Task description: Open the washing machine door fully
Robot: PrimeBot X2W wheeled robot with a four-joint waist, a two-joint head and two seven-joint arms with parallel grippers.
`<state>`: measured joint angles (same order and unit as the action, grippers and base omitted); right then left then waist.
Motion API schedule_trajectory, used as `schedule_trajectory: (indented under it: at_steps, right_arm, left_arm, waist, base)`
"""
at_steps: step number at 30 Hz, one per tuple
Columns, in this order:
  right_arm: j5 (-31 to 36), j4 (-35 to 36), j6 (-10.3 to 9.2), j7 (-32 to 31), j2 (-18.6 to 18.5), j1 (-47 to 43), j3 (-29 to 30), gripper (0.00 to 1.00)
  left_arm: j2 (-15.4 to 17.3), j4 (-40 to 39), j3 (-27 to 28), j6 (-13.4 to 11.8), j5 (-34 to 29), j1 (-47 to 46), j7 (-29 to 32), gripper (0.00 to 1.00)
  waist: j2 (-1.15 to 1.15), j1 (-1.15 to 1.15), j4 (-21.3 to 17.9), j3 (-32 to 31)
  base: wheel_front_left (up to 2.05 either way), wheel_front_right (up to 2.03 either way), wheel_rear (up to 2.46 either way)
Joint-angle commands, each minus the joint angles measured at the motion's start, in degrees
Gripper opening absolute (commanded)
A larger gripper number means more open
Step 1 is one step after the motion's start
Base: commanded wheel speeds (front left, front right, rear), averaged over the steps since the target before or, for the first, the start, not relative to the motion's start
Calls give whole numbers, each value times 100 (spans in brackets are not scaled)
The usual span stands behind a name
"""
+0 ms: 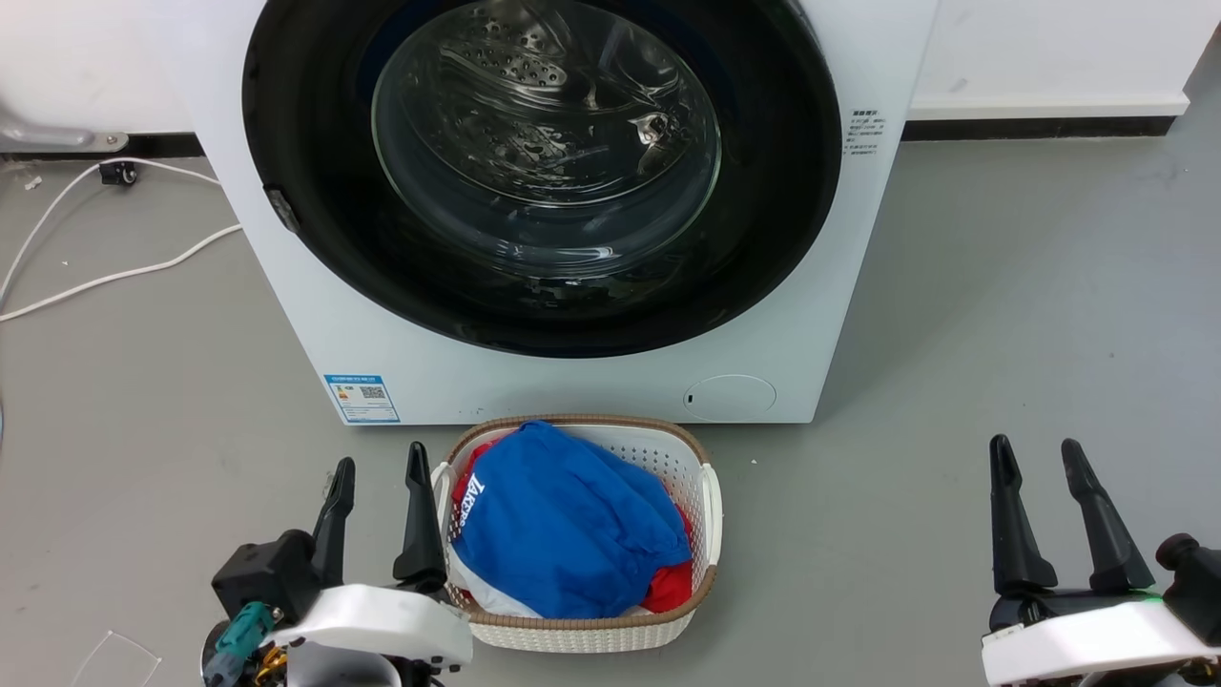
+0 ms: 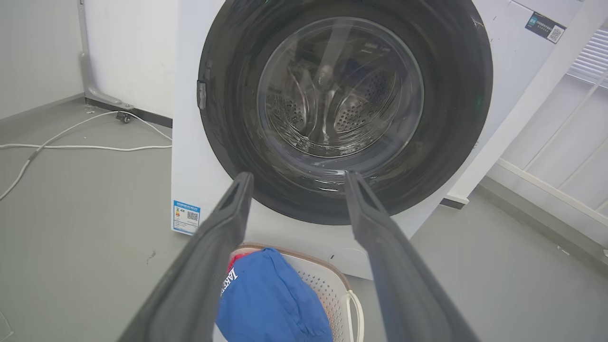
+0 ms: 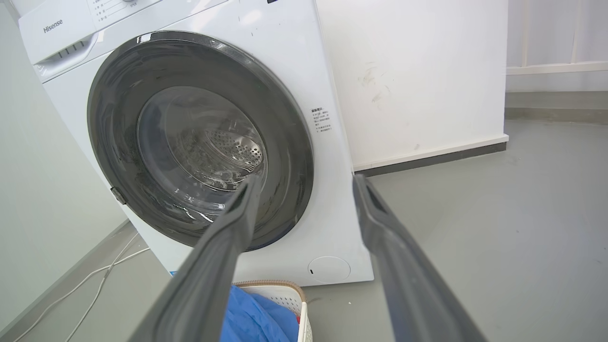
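Note:
The washing machine door (image 1: 315,181) is a large round glossy black ring with a clear glass bowl in its middle, lying flat against the white machine front. A small latch (image 1: 281,210) sits on its left rim. The same door (image 2: 456,95) fills the left wrist view, and the door (image 3: 114,109) also appears in the right wrist view. My left gripper (image 1: 379,468) is open at the lower left, beside the basket and well short of the door. My right gripper (image 1: 1035,458) is open at the lower right, over bare floor. Both hold nothing.
A white laundry basket (image 1: 706,496) with blue and red clothes stands on the floor right in front of the machine. White cables (image 1: 114,277) trail over the grey floor on the left. A small round white flap (image 1: 730,396) sits low on the machine front.

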<state>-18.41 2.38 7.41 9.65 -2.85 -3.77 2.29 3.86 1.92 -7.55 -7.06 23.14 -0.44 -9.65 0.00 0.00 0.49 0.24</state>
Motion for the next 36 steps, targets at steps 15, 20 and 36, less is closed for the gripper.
schedule_trajectory:
  at_steps: [15, 20, 36]
  right_arm:
    - [739, 139, 12, 246, -6, -179, -36, 100]
    - [937, 189, 13, 307, -5, -207, -67, 100]
    - [1244, 211, 8, 472, -5, -347, -97, 100]
  left_arm:
    - [21, -14, -97, -79, -839, 121, -241, 100]
    - [-5, 31, -88, -43, -1015, 161, -297, 100]
    - [-89, 131, -25, 52, -1518, 272, -474, 100]
  waist:
    - [0, 0, 2, -7]
    - [0, 0, 13, -13]
    - [0, 0, 25, -4]
  base:
    - [0, 0, 0]
    - [0, 0, 0]
    - [0, 0, 0]
